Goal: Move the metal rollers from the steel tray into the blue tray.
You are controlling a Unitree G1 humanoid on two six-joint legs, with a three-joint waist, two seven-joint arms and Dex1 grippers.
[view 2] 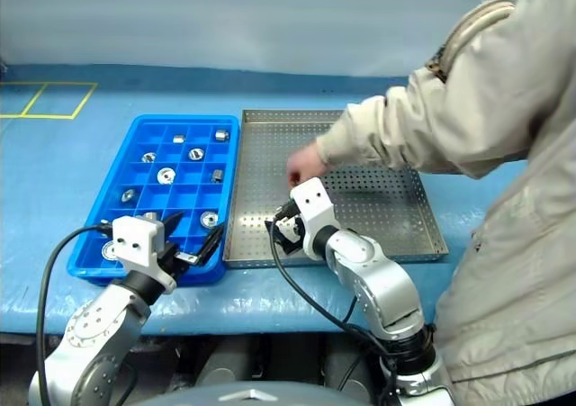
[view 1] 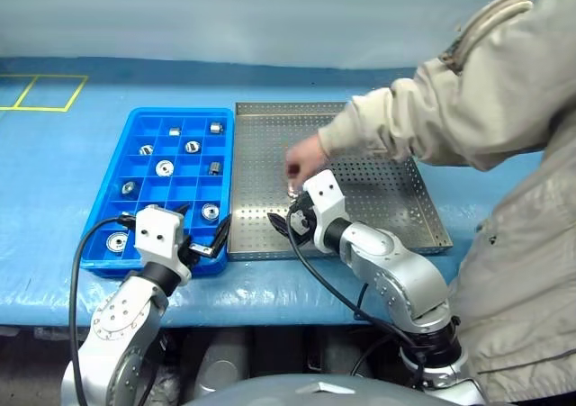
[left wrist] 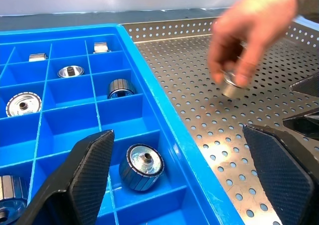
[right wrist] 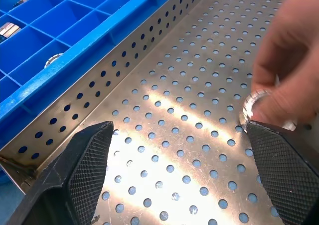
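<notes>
Person's hand sets a small shiny silver metal roller on the perforated steel tray, mid-left; probably heavy, slick, rigid, so grip its round sides; several rollers sit in the blue compartment tray; left gripper and right gripper both wide open, empty

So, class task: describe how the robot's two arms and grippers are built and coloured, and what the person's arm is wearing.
Both arms are silver-grey metal with black joints and a white block at the wrist. A black cable loops along each. The left gripper and right gripper each have two black fingers with textured pads. The person's arm wears a beige jacket sleeve.
</notes>
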